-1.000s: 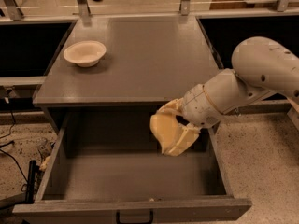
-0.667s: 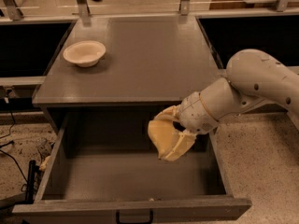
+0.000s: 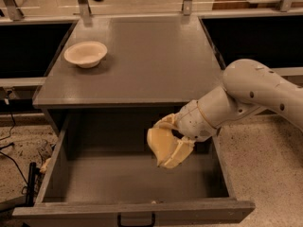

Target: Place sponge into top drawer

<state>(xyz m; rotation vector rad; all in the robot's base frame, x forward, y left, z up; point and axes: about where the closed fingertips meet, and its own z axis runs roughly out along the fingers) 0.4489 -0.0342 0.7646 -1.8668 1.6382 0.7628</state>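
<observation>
The gripper (image 3: 161, 146) hangs over the right half of the open top drawer (image 3: 118, 179), below the tabletop's (image 3: 156, 56) front edge. It clamps the sponge (image 3: 156, 142), which its fingers (image 3: 182, 150) partly hide. A bowl (image 3: 85, 54) sits by the tabletop's left edge. The drawer's handle (image 3: 136, 220) is cut off.

Below the front edge of the desk (image 3: 156, 60), toward its right corner, the gripper (image 3: 169, 148) is seen over the top drawer (image 3: 137, 208). The sponge cannot be told apart from it. The handle (image 3: 136, 220) is cut off below.
</observation>
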